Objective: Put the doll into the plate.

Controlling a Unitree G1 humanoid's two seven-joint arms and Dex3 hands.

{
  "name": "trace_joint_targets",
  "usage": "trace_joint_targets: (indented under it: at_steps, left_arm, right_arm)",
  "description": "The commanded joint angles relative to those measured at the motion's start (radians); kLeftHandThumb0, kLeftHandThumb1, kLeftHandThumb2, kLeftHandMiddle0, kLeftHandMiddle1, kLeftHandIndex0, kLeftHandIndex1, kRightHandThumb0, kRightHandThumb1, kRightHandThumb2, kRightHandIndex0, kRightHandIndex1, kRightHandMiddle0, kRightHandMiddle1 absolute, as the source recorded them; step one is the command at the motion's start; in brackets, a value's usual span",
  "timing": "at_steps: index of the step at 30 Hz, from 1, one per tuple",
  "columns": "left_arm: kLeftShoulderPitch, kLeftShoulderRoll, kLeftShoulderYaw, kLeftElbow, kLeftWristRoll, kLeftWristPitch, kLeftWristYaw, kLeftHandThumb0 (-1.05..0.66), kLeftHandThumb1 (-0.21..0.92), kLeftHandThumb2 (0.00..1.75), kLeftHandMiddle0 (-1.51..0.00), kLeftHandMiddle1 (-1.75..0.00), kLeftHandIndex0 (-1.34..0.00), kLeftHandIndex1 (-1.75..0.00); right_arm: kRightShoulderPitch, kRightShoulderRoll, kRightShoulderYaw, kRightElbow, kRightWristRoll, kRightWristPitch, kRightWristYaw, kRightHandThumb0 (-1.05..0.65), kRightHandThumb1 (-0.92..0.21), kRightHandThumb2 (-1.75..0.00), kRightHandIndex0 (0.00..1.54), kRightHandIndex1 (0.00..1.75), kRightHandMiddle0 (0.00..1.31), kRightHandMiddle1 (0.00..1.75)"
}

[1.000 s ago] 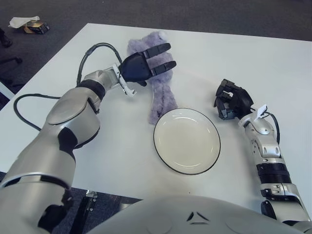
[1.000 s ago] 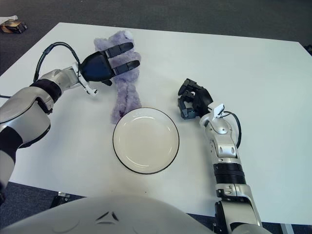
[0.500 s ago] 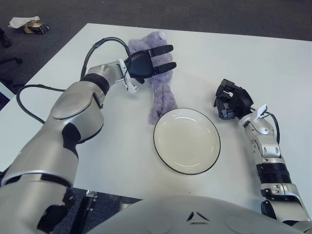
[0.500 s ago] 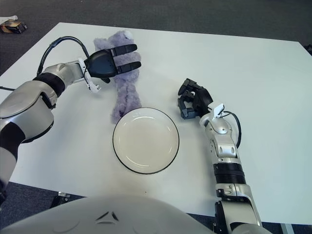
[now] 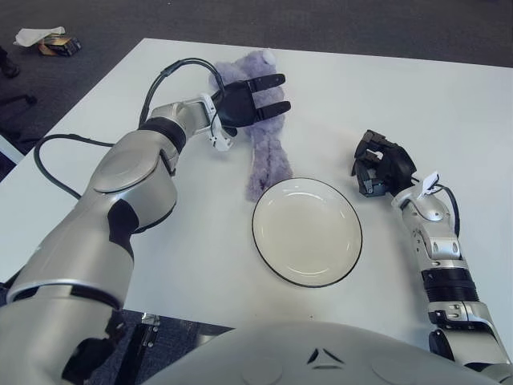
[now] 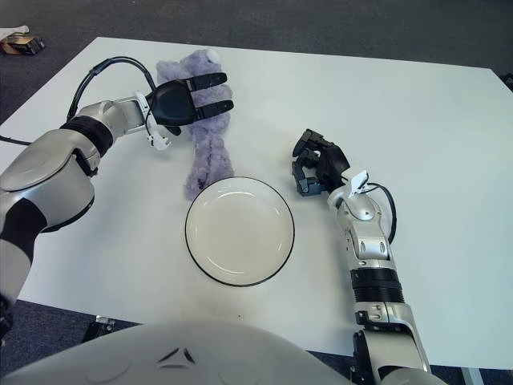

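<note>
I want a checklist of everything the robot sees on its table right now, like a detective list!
Surface: white table, doll and plate on it.
Job's things: purple fuzzy doll lies stretched out, its lower end just beside the plate's rim; the white plate with a dark rim holds nothing.
Clutter: nothing seen on the table.
Hands: left hand over the doll's upper part, fingers spread, not gripping; right hand curled, to the right of the plate.
Cables: black cable loops over the left forearm.
Surroundings: dark carpet; a small box and paper on the floor, far left.
</note>
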Motion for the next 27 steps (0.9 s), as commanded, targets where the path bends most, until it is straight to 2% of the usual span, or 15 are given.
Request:
trace_joint_targets:
  at_steps: [1, 13, 22, 23, 26, 27]
  left_arm:
    - [-0.020, -0.011, 0.005, 0.015, -0.010, -0.014, -0.041, -0.74, 0.43, 0.83, 0.00, 0.00, 0.00, -0.26]
    - [-0.027, -0.035, -0.025, 0.027, 0.003, -0.028, -0.095, -0.66, 0.40, 0.90, -0.01, -0.01, 0.00, -0.42]
    - [-0.024, -0.040, -0.017, 0.028, -0.014, -0.065, -0.094, -0.54, 0.37, 0.98, -0.13, -0.10, 0.00, -0.62]
    - [-0.021, -0.040, -0.008, 0.028, -0.024, -0.073, -0.096, -0.52, 0.36, 1.00, -0.16, -0.14, 0.00, -0.66]
    - [-0.012, -0.044, 0.007, 0.029, -0.043, -0.080, -0.098, -0.40, 0.31, 1.11, -0.13, -0.61, 0.00, -0.85]
    - [-0.010, -0.045, 0.008, 0.029, -0.045, -0.080, -0.098, -0.34, 0.28, 1.16, -0.11, -0.90, 0.00, -0.95]
  right_arm:
    - [0.076, 0.006, 0.026, 0.064, -0.031, 0.073, 0.010, -0.01, -0.24, -1.41, 0.56, 1.75, 0.54, 1.74]
    - [0.089, 0.012, 0.022, 0.044, -0.019, 0.080, 0.011, -0.01, -0.23, -1.42, 0.56, 1.75, 0.55, 1.74]
    - [0.094, 0.013, 0.025, 0.034, -0.023, 0.080, 0.008, -0.01, -0.24, -1.42, 0.56, 1.75, 0.55, 1.74]
    - [0.094, 0.012, 0.026, 0.032, -0.023, 0.081, 0.008, -0.01, -0.24, -1.42, 0.56, 1.75, 0.55, 1.74]
    - [0.095, 0.011, 0.028, 0.027, -0.025, 0.083, 0.007, -0.01, -0.24, -1.42, 0.56, 1.75, 0.55, 1.74]
    - [0.096, 0.011, 0.029, 0.027, -0.026, 0.083, 0.007, -0.01, -0.24, -1.42, 0.56, 1.75, 0.55, 1.74]
